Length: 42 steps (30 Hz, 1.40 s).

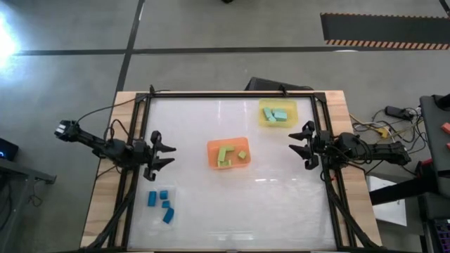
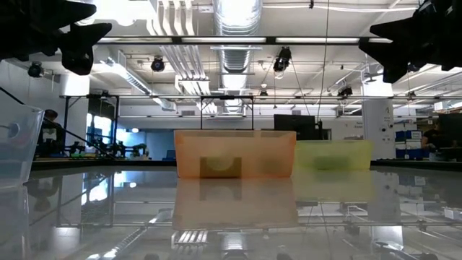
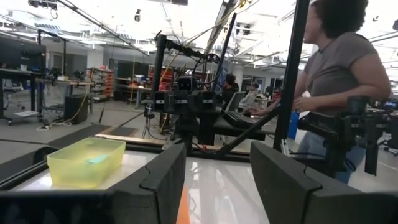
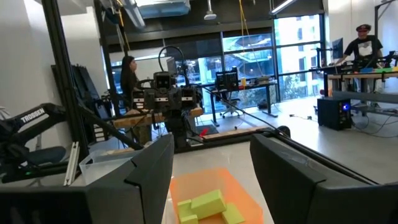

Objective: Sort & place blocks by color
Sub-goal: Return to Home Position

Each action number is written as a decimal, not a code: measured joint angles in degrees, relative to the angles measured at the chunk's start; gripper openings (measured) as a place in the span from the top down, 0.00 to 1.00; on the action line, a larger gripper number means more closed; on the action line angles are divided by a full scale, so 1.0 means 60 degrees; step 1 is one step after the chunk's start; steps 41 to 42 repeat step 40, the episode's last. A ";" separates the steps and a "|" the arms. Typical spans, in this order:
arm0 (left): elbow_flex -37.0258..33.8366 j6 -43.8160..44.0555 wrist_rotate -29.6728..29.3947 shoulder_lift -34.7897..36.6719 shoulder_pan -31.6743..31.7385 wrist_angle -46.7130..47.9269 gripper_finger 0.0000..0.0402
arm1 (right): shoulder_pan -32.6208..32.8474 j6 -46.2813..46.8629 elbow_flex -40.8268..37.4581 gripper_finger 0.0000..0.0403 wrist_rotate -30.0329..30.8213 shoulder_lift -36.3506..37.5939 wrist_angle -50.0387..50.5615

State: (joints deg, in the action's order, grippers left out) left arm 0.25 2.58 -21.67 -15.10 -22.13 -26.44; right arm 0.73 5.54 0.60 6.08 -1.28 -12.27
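Green blocks (image 1: 226,155) being lodged in the centre orange tray (image 1: 242,165), teal blocks (image 1: 278,114) in the far-right yellow tray (image 1: 266,124) and blue blocks (image 1: 161,204) near left, the left gripper (image 1: 167,154) and right gripper (image 1: 297,146) are held aside, jaws apart and empty, sorting judged complete.

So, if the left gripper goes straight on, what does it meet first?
The orange tray lies first in its line. But the left gripper hangs high, so it may pass over the tray and meet the right gripper instead.
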 joint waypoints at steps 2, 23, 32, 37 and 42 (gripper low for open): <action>0.0000 0.0002 -0.0003 -0.0048 0.0000 -0.0009 0.59 | 0.0000 -0.0013 0.0000 0.50 0.0001 0.0000 0.0000; 0.0000 0.0001 0.0000 -0.0224 0.0000 -0.0006 0.59 | 0.0000 -0.0010 0.0015 0.50 0.0001 -0.0001 0.0002; 0.0000 0.0001 0.0000 -0.0224 -0.0004 -0.0002 0.59 | 0.0000 -0.0005 0.0030 0.50 0.0001 0.0000 0.0004; 0.0000 0.0000 0.0000 -0.0236 -0.0004 -0.0002 0.59 | 0.0000 -0.0004 0.0033 0.50 0.0001 0.0000 0.0000; 0.0000 -0.0001 0.0000 -0.0224 -0.0004 -0.0006 0.59 | 0.0000 -0.0008 0.0036 0.50 0.0001 0.0000 0.0004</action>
